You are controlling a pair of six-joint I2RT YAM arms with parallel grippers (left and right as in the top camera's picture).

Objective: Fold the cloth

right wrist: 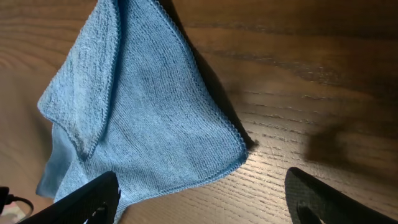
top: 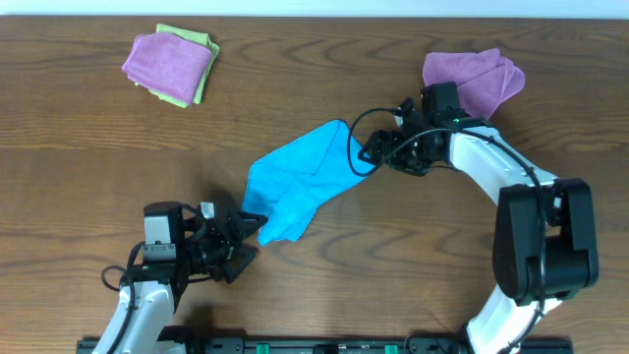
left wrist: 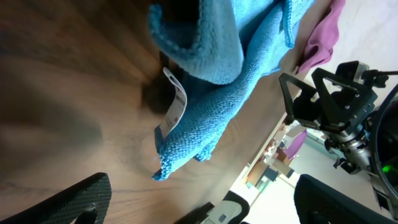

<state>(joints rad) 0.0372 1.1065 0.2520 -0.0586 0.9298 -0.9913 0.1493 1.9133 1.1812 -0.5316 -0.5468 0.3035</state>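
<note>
The sky-blue cloth [top: 300, 179] lies crumpled and partly folded over itself in the middle of the table. My left gripper [top: 246, 241] is open just off its near corner; in the left wrist view the cloth [left wrist: 224, 68] shows its white tag [left wrist: 174, 106], and the fingers [left wrist: 199, 199] hold nothing. My right gripper [top: 369, 152] is open at the cloth's far right corner; in the right wrist view the cloth [right wrist: 143, 106] lies flat between and ahead of the spread fingers [right wrist: 202, 199].
A purple cloth on a lime-green cloth [top: 172, 64] lies at the back left. Another purple cloth [top: 477, 79] lies at the back right, just behind my right arm. The wooden table [top: 88, 177] stretches to either side.
</note>
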